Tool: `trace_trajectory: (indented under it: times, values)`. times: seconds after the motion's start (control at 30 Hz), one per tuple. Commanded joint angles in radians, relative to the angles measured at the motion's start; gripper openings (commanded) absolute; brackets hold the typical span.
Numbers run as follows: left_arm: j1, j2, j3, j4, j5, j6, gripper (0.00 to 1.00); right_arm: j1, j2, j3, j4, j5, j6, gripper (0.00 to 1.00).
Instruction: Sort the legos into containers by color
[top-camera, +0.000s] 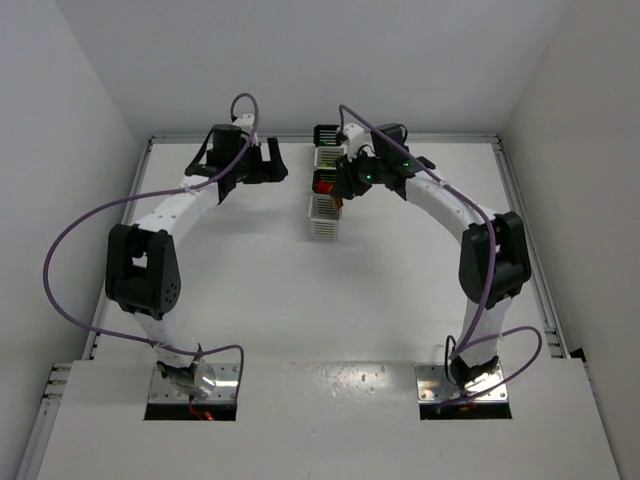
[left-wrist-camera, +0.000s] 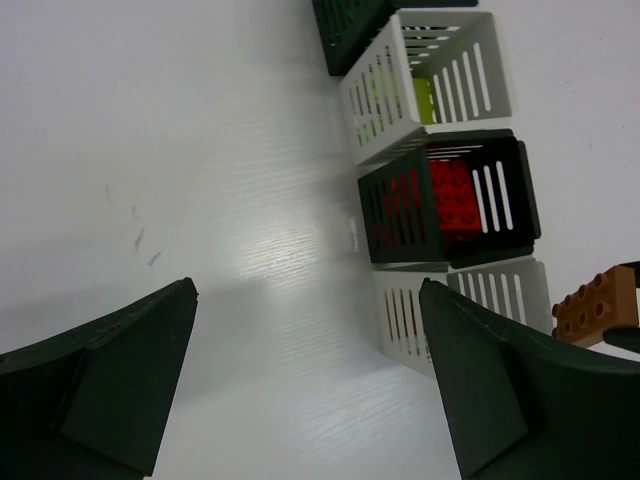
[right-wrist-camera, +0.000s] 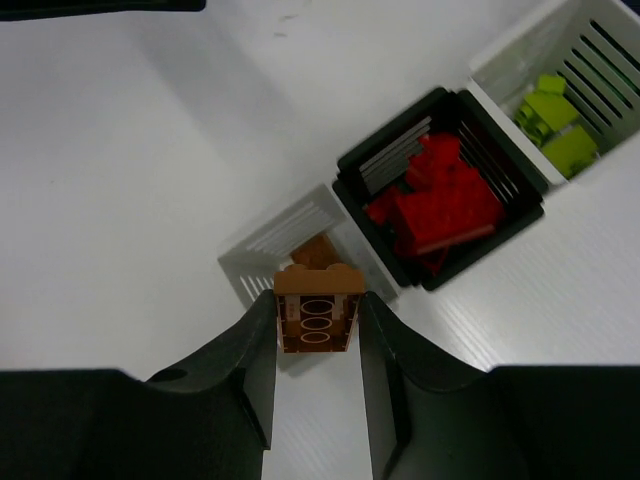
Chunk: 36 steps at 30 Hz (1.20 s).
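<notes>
An orange lego (right-wrist-camera: 317, 312) is clamped between the fingers of my right gripper (right-wrist-camera: 317, 305), which hangs above the right edge of the end white container (right-wrist-camera: 262, 262). Another orange lego (right-wrist-camera: 320, 250) lies inside that container. The black container (right-wrist-camera: 385, 152) beside it holds red legos (right-wrist-camera: 440, 205). Beyond it, a white container (right-wrist-camera: 520, 55) holds yellow-green legos (right-wrist-camera: 555, 120). In the top view the containers form a row (top-camera: 322, 226), with my right gripper (top-camera: 340, 198) over its near end. My left gripper (left-wrist-camera: 310, 375) is open and empty above bare table, left of the row.
A fourth container, black (left-wrist-camera: 345, 35), closes the far end of the row and shows green inside. The held orange lego (left-wrist-camera: 595, 305) shows at the right edge of the left wrist view. White walls enclose the table (top-camera: 300, 300) on three sides.
</notes>
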Motion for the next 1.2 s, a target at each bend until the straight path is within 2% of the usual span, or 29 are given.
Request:
trace_trajectory:
  times: [0.0, 0.37, 0.4, 0.47, 0.53, 0.6, 0.63, 0.67, 0.73, 0.93, 0.97, 1.03, 1.1, 1.17]
  values:
    - [0.036, -0.045, 0.032, 0.007, 0.019, -0.025, 1.0, 0.033, 0.013, 0.072, 0.16, 0.013, 0.033, 0.0]
    - [0.075, -0.063, 0.014, -0.023, 0.058, -0.015, 1.0, 0.071, 0.065, 0.062, 0.168, 0.045, -0.007, 0.0]
    - [0.075, -0.063, 0.014, -0.023, 0.042, -0.015, 1.0, 0.071, 0.065, 0.048, 0.168, 0.054, -0.02, 0.03]
    - [0.084, -0.063, 0.014, -0.023, 0.042, -0.006, 1.0, 0.071, 0.065, 0.037, 0.157, 0.054, -0.036, 0.09]
    - [0.084, -0.063, 0.014, -0.023, 0.03, 0.003, 1.0, 0.071, 0.065, 0.027, 0.136, 0.054, -0.047, 0.23]
    - [0.093, -0.063, 0.014, -0.023, 0.013, 0.003, 1.0, 0.071, 0.056, 0.014, 0.136, 0.054, -0.059, 0.46]
    - [0.093, -0.063, 0.014, -0.013, -0.002, -0.023, 1.0, 0.08, 0.056, 0.005, 0.136, 0.064, -0.07, 0.64]
    - [0.093, -0.063, 0.003, 0.001, -0.019, -0.032, 1.0, 0.08, 0.047, 0.005, 0.136, 0.064, -0.07, 0.73]
    - [0.093, -0.076, -0.021, 0.038, -0.031, -0.043, 1.0, 0.08, 0.038, -0.006, 0.148, 0.076, -0.07, 0.83]
    - [0.093, -0.132, -0.103, 0.154, -0.067, -0.009, 1.0, 0.09, -0.016, -0.065, 0.234, 0.137, -0.048, 0.98]
    - [0.093, -0.143, -0.103, 0.18, -0.067, 0.012, 1.0, 0.09, -0.046, -0.079, 0.293, 0.168, -0.035, 0.98]
    - [0.093, -0.155, -0.114, 0.181, -0.08, 0.043, 1.0, 0.09, -0.079, -0.116, 0.347, 0.345, -0.004, 0.99]
    - [0.093, -0.155, -0.103, 0.17, -0.12, 0.079, 1.0, 0.081, -0.108, -0.125, 0.332, 0.527, 0.005, 0.99]
    - [0.093, -0.168, -0.103, 0.17, -0.149, 0.101, 1.0, 0.065, -0.128, -0.116, 0.297, 0.619, 0.022, 0.99]
